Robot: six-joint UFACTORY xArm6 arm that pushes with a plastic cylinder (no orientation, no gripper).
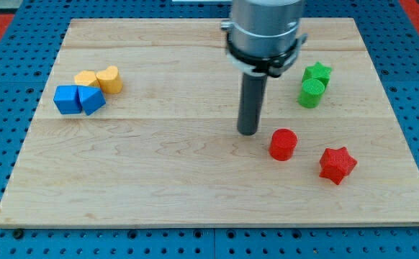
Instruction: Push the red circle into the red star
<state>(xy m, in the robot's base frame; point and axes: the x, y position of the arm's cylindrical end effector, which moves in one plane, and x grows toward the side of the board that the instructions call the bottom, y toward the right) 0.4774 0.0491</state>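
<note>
The red circle (283,144) sits on the wooden board at the view's lower right of centre. The red star (337,165) lies a short gap to its right and slightly lower, apart from it. My tip (248,132) is on the board just left of the red circle and a little higher, with a small gap between them. The dark rod rises from the tip to the grey arm body at the view's top.
A green star (317,73) and a green cylinder (311,93) touch each other at the right. Two blue blocks (78,99) and two yellow blocks (100,78) cluster at the left. The board's edge (217,226) meets a blue pegboard.
</note>
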